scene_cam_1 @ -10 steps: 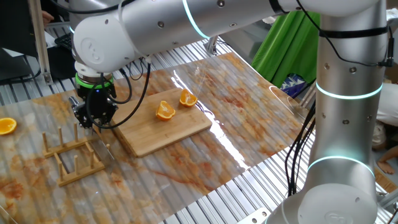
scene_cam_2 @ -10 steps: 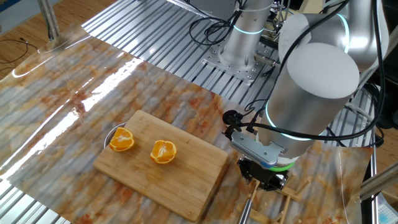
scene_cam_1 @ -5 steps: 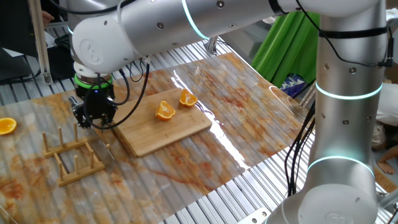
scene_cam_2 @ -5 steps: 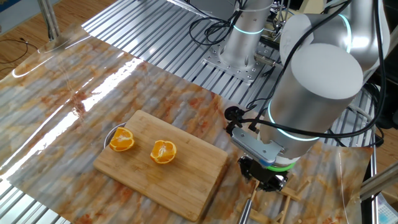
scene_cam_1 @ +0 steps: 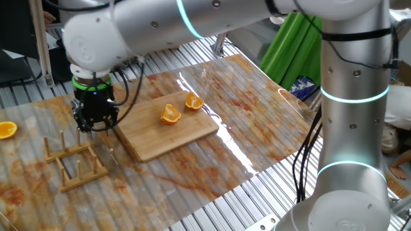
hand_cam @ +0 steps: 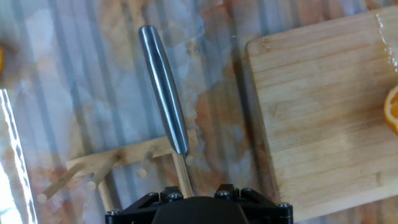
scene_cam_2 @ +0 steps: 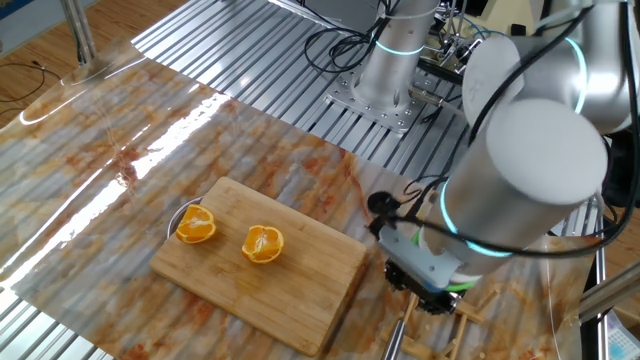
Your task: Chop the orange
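The orange lies as two pieces on the wooden board (scene_cam_1: 160, 138): one piece (scene_cam_1: 170, 114) near the middle and another (scene_cam_1: 194, 102) at the far edge. The other fixed view shows the same pieces (scene_cam_2: 263, 243) (scene_cam_2: 196, 225). In the hand view one piece (hand_cam: 393, 109) peeks in at the right edge. My gripper (scene_cam_1: 94, 124) (scene_cam_2: 427, 300) (hand_cam: 189, 194) hangs just left of the board, open and holding nothing. Below it the knife (hand_cam: 163, 87) lies free, steel handle on the table and blade in the rack.
A wooden peg rack (scene_cam_1: 74, 163) (hand_cam: 118, 163) stands left of the board (scene_cam_2: 290, 290) and holds the knife's blade. Another orange half (scene_cam_1: 6, 129) lies at the table's far left. Ribbed metal decking surrounds the marbled mat, and cables run behind the arm's base.
My gripper has opened and let go of the knife. The knife stays in the rack, and the orange pieces have not moved.
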`<state>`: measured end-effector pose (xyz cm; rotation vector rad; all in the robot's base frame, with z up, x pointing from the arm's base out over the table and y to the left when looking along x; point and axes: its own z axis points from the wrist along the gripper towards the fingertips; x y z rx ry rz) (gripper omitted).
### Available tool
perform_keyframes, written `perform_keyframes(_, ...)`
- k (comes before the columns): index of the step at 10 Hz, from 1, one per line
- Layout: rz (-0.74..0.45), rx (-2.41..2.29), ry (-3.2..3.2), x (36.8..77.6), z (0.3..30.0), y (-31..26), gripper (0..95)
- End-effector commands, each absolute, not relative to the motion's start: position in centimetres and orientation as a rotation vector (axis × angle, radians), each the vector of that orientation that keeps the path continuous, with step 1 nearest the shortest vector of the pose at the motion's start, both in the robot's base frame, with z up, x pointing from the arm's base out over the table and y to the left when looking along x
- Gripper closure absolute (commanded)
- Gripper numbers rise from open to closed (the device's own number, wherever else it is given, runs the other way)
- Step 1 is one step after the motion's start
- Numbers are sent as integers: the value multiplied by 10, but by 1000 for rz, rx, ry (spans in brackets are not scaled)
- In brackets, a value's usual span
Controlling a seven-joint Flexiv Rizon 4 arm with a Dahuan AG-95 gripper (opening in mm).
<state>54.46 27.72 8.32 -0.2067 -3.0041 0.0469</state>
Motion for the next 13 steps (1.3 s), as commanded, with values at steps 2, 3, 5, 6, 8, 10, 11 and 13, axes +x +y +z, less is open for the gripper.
perform_keyframes(2,5,-180,-3010,543,83,276,570)
perform_keyframes(3,9,-174,-3009,541,78,278,570)
perform_keyframes(5,12,-178,-3010,537,69,281,570)
perform_keyframes(6,4,-175,-3011,535,65,281,570)
perform_keyframes(8,-15,-178,-3012,534,58,280,570)
perform_keyframes(10,-21,-167,-3014,536,52,278,570)
perform_keyframes(11,-23,-166,-3014,535,49,276,570)
perform_keyframes(13,-30,-165,-3015,531,45,277,570)
